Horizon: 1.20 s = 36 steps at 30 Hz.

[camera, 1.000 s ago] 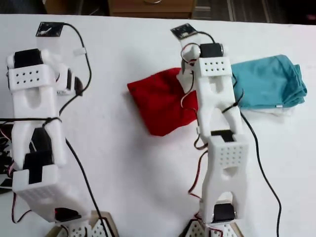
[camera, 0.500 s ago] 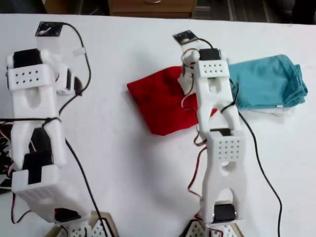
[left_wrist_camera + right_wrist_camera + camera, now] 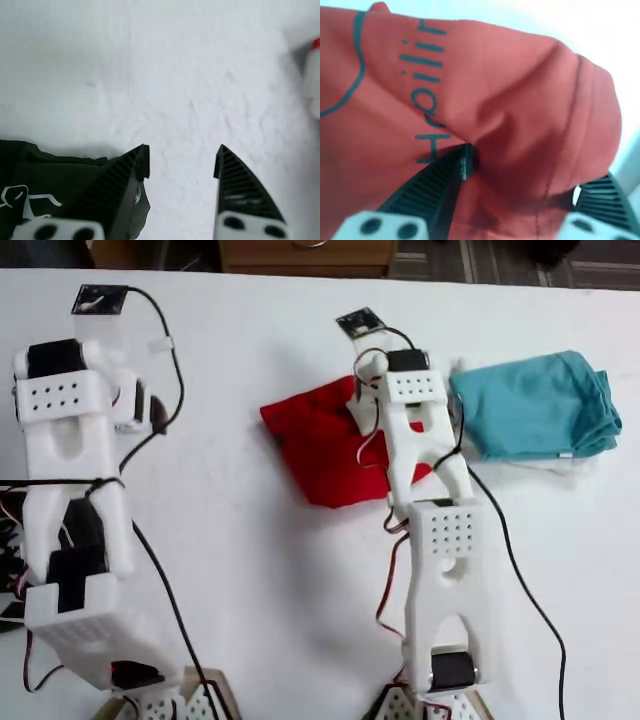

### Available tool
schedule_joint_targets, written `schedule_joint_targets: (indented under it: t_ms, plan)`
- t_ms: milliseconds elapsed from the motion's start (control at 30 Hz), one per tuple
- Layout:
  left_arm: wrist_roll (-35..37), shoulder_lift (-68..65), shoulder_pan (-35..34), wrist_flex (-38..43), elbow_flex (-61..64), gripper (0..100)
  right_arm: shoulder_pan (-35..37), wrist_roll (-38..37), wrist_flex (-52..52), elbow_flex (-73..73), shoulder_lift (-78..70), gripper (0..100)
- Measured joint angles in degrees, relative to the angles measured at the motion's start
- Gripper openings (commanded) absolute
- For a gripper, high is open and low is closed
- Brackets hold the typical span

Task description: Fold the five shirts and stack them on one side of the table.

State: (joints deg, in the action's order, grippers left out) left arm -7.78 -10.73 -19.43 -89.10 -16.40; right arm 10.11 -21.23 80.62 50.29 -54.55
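White bench (image 3: 270,570) | right gripper (image 3: 522,177) sat spread, red shirt (image 3: 485,85) bunched between its jaws | folded teal shirt (image 3: 535,405) lay just beside it | left gripper (image 3: 181,162) hung released over bare bench | step: probably grasping red shirt; next: clench on fold.

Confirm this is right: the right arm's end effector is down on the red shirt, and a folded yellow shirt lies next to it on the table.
Wrong in one respect: the folded shirt next to it is teal, not yellow, as the high view shows. The right end effector is indeed down on the red shirt.
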Motion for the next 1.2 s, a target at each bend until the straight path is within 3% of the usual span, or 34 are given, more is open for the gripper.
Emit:
schedule_joint_targets:
  t_ms: [100, 233, 467, 700, 1000, 1200]
  plan:
    - [0.0, 0.0, 0.0, 0.0, 0.0, 23, -0.09, 0.0, 0.97, 1.49, -1.49, 41.8]
    - [0.0, 0.0, 0.0, 0.0, 0.0, 23, -0.09, 0.0, 2.02, 3.25, -4.04, 39.2]
    - [0.0, 0.0, 0.0, 0.0, 0.0, 23, 2.37, -0.7, 12.57, 7.03, -6.59, 15.2]
    - [0.0, 1.41, 0.0, 0.0, 0.0, 23, 3.52, -9.93, 16.18, 7.38, -8.53, 1.3]
    - [0.0, 6.86, 0.0, 0.0, 0.0, 23, 2.02, -6.33, 18.73, 11.34, -4.57, 1.9]
    - [0.0, 6.86, 0.0, 0.0, 0.0, 23, -5.1, -15.03, 19.25, 12.4, 5.01, 1.9]
